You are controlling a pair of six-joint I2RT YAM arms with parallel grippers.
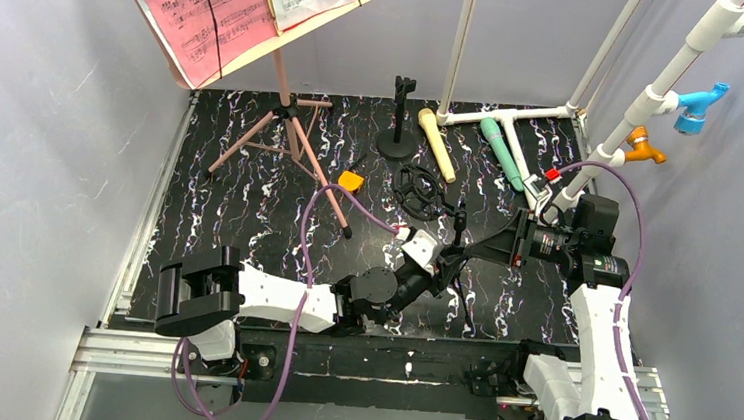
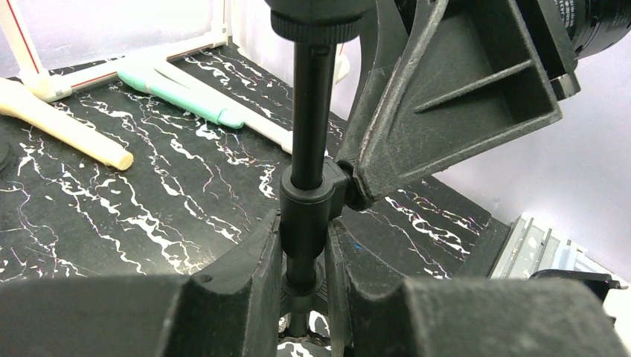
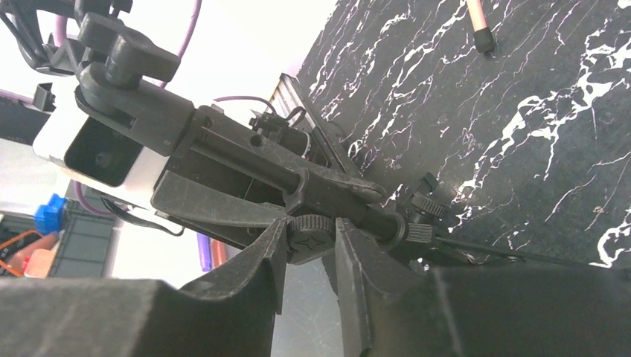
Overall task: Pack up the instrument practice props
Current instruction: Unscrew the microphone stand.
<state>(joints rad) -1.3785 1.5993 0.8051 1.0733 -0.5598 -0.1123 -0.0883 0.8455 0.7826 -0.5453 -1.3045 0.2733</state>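
Clamping black stand pole, left gripper; music board cut off overhead.

The music board and its printed sheets run off the top edge of the overhead view, and their notes are too small to read. In the left wrist view the black pole is cut off above, its foot hidden between the fingers of the left hand. Whether the right hand actually presses the small knob between its fingers cannot be told.
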